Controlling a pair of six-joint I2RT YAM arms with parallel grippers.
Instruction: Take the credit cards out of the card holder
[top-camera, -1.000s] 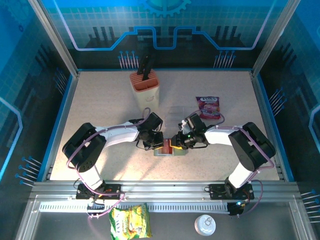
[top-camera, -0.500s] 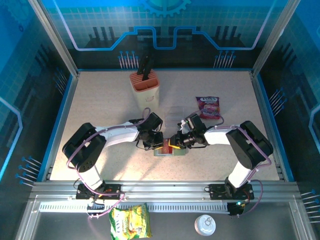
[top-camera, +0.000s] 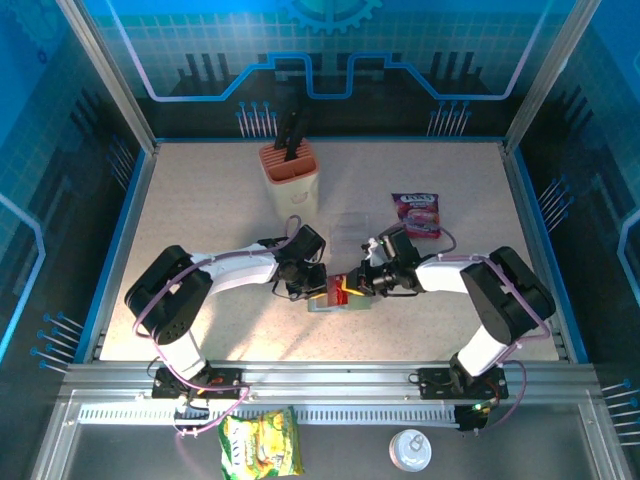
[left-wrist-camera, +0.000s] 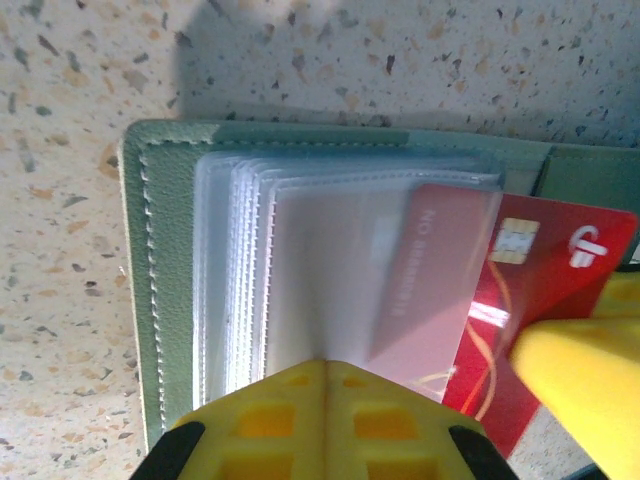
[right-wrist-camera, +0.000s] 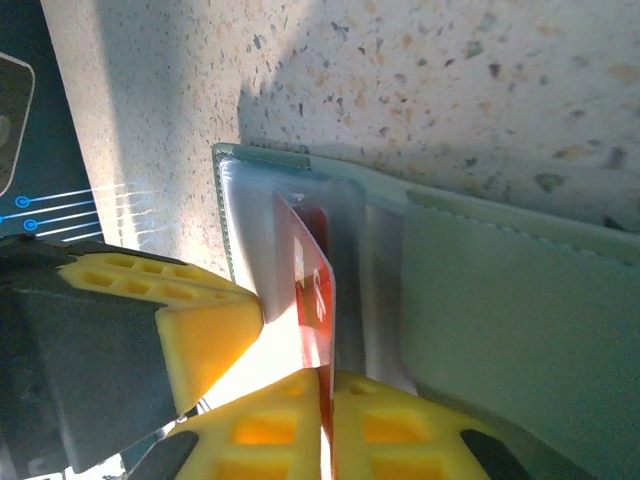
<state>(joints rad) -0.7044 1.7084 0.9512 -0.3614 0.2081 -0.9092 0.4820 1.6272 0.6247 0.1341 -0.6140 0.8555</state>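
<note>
The grey-green card holder (top-camera: 345, 304) lies open on the speckled table between both arms. Its stitched cover (left-wrist-camera: 165, 260) carries a stack of clear sleeves (left-wrist-camera: 300, 260). A red credit card (left-wrist-camera: 545, 260) sticks halfway out of a sleeve to the right, chip showing. My left gripper (left-wrist-camera: 327, 368) is shut, pinching the near edge of the sleeves; from above it (top-camera: 320, 284) sits at the holder's left. My right gripper (right-wrist-camera: 328, 385) is shut on the edge of the red card (right-wrist-camera: 315, 290), beside the holder's pale inner panel (right-wrist-camera: 500, 300). From above, the right gripper (top-camera: 352, 284) sits just right of the left one.
An orange-and-cream utensil block (top-camera: 291, 178) stands at the back. A purple snack packet (top-camera: 416, 214) and a clear plastic stand (top-camera: 350, 225) lie behind the right gripper. A yellow packet (top-camera: 260, 445) and a white lid (top-camera: 408, 450) lie below the front rail.
My right gripper's jaws have closed onto the red card, and the right wrist has shifted slightly. The left gripper has stayed shut in place.
</note>
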